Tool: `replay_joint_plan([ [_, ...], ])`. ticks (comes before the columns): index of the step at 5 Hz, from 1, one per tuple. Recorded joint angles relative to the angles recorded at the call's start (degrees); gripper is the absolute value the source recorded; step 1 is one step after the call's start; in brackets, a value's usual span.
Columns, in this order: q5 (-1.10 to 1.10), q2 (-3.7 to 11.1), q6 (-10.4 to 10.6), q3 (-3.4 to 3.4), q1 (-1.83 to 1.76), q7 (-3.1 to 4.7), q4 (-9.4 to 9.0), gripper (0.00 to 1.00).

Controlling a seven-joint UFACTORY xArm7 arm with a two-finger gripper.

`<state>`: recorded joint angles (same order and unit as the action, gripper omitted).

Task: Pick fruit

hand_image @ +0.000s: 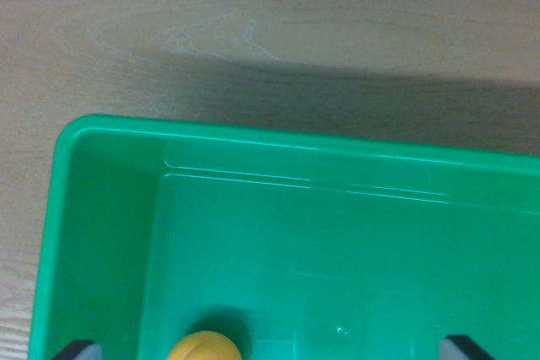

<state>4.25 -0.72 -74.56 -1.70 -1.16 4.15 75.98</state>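
The wrist view looks straight down into a green plastic bin [110, 208] that fills the lower two thirds of the picture. Its rounded rim runs from the wrist view's left edge across to the right edge, dropping slightly toward the right, and its far-left corner is curved. The inner walls slope down to a flat, glossy floor, where faint moulded lines cross just below the far wall.

Beyond the bin lies a pale wood-grain worktop [270, 31]. A broad dark shadow falls across it just above the bin's far rim, widening toward the wrist view's right.

At the bottom edge of the picture, left of centre, sits an orange-yellow rounded fruit [203, 347]. Only its upper part shows, the rest being cut off by the frame. It rests on the bin's floor, near the left inner wall but apart from it, with a dark shadow ringing its top.

The gripper [270, 350] shows only as two dark tips in the bottom corners, one at the wrist view's left and one at its right. The jaws stand spread wide, with nothing between them but the bin's floor and the fruit, which lies nearer the left tip and touches neither.
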Motion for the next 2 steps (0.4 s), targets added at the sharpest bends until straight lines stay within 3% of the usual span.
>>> replay_joint_plan([
  [1,0.00,0.00,0.0,0.00,0.00,0.00,0.00,0.00],
  [2,-0.14,0.74,2.6,-0.42,-0.39,0.29,-2.35,0.00],
])
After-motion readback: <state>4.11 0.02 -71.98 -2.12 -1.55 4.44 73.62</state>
